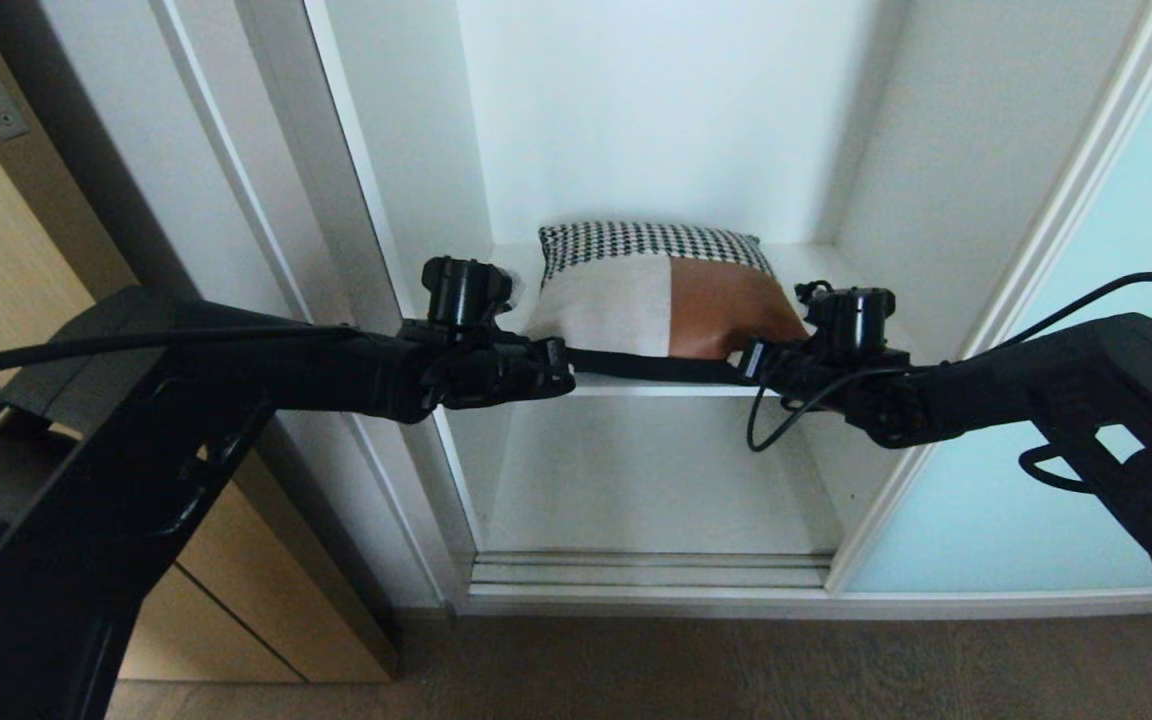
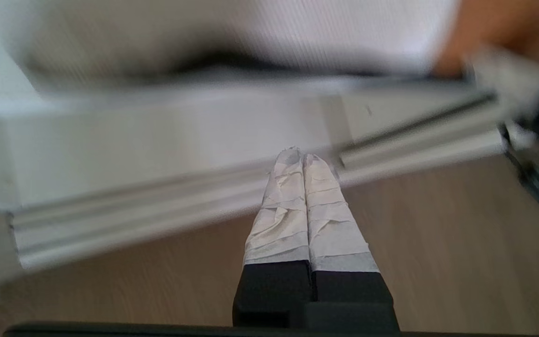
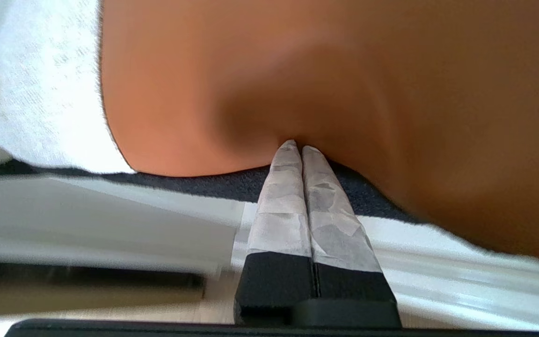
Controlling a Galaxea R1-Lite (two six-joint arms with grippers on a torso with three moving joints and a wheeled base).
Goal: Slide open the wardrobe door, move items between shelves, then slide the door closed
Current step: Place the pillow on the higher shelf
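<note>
Cushion (image 1: 656, 300) on white shelf (image 1: 656, 388), wardrobe interior, brown wood floor (image 1: 736, 670)

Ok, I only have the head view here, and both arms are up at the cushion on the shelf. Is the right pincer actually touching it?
Observer: Yes. In the right wrist view the right pincer is shut, and its tips press a dent into the brown panel of the cushion.
Operator: And the left one, has it got the cushion?
Observer: No. The left pincer is shut on nothing, and its tips stand clear of the cushion.
Operator: Is anything pinched on the right?
Observer: No. Its fingers lie flat together with no fabric between them; they only poke the leather.
</note>
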